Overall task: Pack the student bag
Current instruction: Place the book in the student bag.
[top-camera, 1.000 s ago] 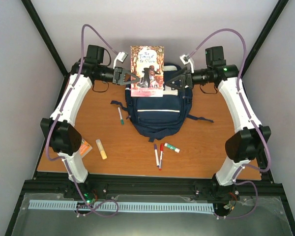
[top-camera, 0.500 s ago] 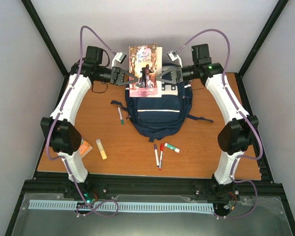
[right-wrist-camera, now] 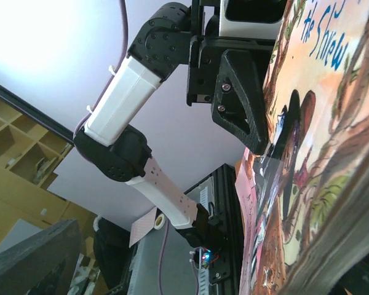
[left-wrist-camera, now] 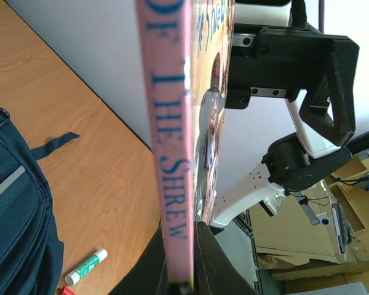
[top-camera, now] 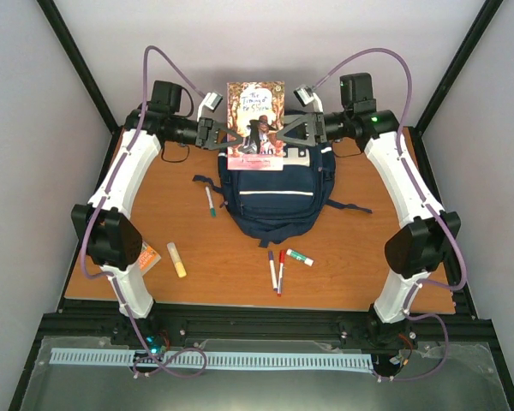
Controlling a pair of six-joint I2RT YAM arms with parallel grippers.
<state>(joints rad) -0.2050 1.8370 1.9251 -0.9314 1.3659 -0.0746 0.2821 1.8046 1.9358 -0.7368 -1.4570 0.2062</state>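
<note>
Left end effector (top-camera: 225,135) clamped on book's (top-camera: 256,116) left edge; book upright above backpack (top-camera: 274,205) at tabletop's (top-camera: 154,227) far edge. Right end effector (top-camera: 285,135), fingers apart, at its right edge.

Both arms stretched away from their bases, forearms turned inward, wrists facing each other. Left tool (top-camera: 230,137) pinched tight on a book (top-camera: 255,107) edge; right tool (top-camera: 283,135) opposite, jaws spread wide.

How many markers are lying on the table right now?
3. A teal-capped marker left of the backpack; a purple marker and a red marker side by side in front of it; the green-labelled tube just right of those is a glue stick. More could be hidden under or inside it.
</note>
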